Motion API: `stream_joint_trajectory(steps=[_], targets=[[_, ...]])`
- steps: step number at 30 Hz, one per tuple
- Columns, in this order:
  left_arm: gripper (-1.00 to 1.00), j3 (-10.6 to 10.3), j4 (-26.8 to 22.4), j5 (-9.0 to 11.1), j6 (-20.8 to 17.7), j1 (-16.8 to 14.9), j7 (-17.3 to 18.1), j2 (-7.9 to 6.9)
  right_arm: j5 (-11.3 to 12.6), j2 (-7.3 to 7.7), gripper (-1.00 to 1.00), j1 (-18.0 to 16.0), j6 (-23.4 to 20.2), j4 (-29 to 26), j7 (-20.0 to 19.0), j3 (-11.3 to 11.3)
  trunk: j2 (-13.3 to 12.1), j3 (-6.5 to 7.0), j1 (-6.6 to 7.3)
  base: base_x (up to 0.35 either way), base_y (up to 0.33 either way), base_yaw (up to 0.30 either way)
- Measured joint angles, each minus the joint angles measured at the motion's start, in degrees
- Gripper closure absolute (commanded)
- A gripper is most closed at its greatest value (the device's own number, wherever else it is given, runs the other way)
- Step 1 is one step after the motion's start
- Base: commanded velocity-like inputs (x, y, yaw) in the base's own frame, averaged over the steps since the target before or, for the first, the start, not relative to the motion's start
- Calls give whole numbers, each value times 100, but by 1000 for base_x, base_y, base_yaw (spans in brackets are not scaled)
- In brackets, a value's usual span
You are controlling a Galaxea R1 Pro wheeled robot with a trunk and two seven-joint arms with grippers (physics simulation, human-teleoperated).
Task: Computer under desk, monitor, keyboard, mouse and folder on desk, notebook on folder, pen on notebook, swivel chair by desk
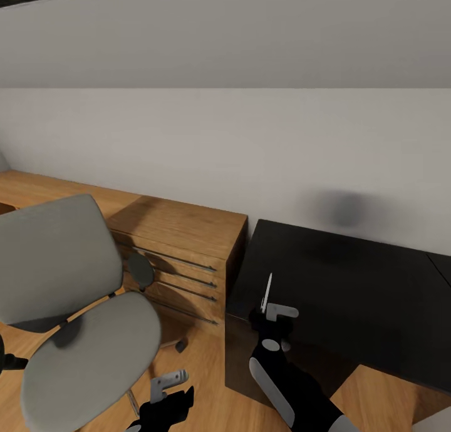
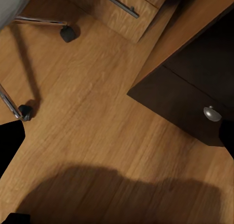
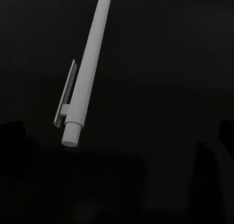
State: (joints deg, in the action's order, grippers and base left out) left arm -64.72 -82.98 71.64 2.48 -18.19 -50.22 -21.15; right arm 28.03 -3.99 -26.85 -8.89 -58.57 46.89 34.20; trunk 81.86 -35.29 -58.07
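Pen lies beneath the right hand, open over it, on the black bench for stacking later; left hand hangs released.

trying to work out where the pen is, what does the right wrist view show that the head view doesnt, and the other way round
The right wrist view alone shows the pen's detail: its clip and push-button end against the black surface. The head view alone shows the setting: the swivel chair with a bare seat, the wooden drawer cabinet, the grey wall, and the left gripper low over the floor. Both show the pen and the black desk behind it; in the head view the pen lies on the desk just beyond the right gripper.
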Motion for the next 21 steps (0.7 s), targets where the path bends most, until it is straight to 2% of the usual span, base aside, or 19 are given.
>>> stream_joint_trajectory(steps=[11, 21], targets=[[-100, -8, 0, 0, -1, 1, 0, 1, -24, -14, -100, -33, 4, 63, -163, -4, 0, 0, 0, 3, 0, 0], [-100, -9, 0, 6, 0, 0, 6, 2, -11, -17, -100, -35, 4, 62, -175, -2, 0, 0, 1, 135, 0, 0]])
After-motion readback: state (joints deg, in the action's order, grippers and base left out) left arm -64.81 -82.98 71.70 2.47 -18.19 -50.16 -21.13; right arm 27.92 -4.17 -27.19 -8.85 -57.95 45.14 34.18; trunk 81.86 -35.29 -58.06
